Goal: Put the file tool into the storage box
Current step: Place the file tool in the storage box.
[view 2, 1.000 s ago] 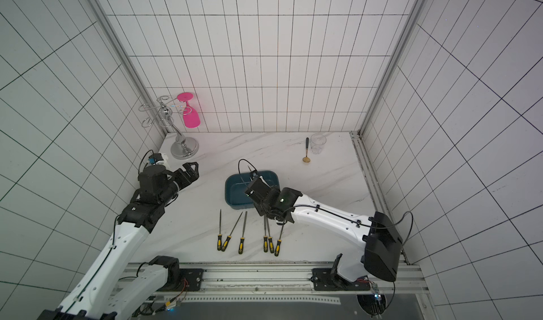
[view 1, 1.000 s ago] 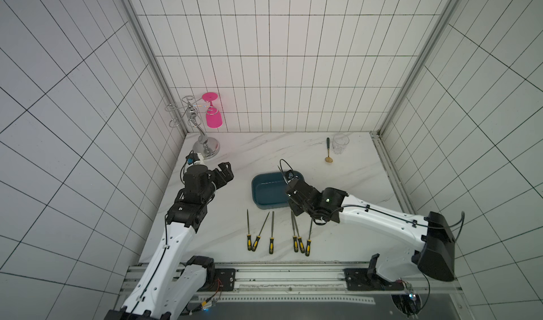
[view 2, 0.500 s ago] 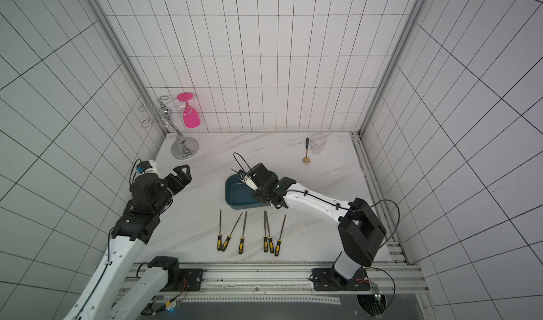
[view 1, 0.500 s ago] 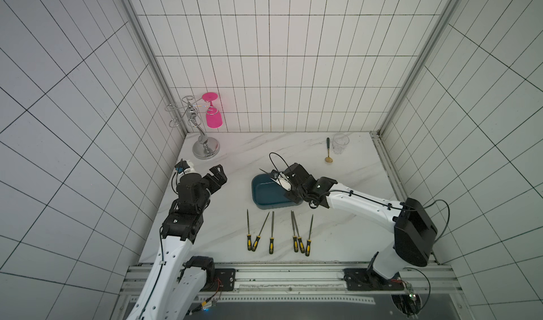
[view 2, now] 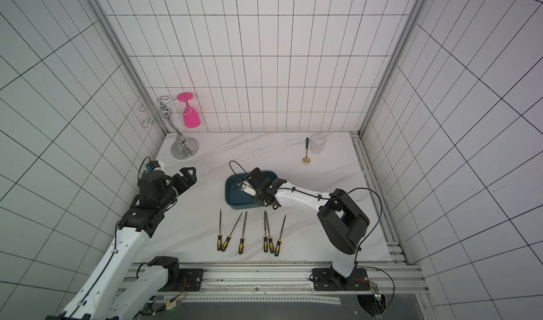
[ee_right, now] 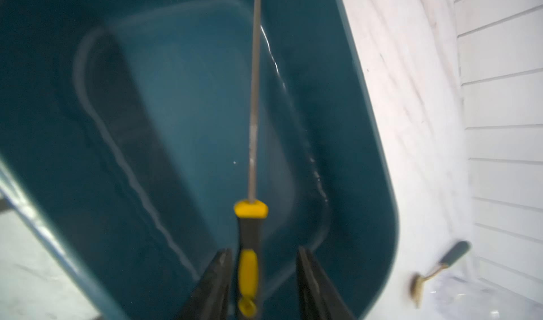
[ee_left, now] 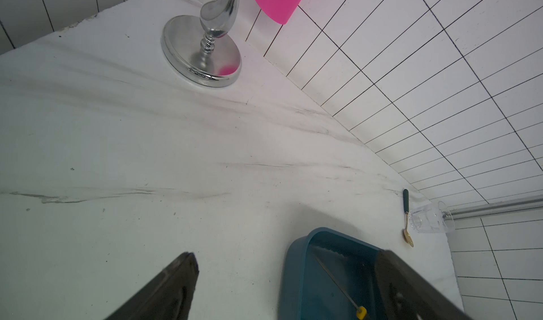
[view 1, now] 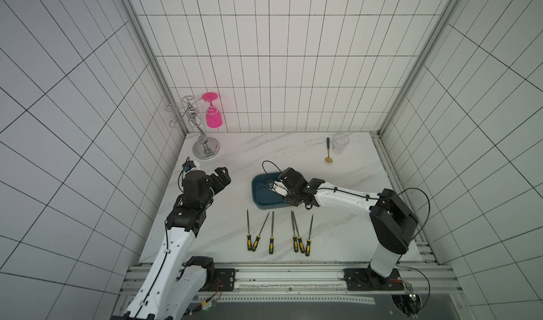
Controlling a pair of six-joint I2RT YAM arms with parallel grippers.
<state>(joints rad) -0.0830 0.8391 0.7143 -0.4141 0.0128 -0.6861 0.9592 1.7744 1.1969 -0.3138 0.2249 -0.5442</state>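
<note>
- Right gripper (ee_right: 264,248) low over storage box (ee_right: 346,127), mid-table; fingers (ee_right: 217,280) parted, small gaps either side of the handle, not clamping.
- File tool (ee_right: 253,113) inside the box, black-yellow handle between the right fingers, shaft running along the base towards the box's left end.
- Left gripper (view 1: 223,176) raised over the left of the table (view 1: 235,163), fingers (ee_left: 176,286) wide apart, nothing between.
- Six more files (view 1: 272,227) in a row on the table, near side of the box.
- Clear cup (view 1: 340,143) and spoon (view 1: 328,151) far right.
</note>
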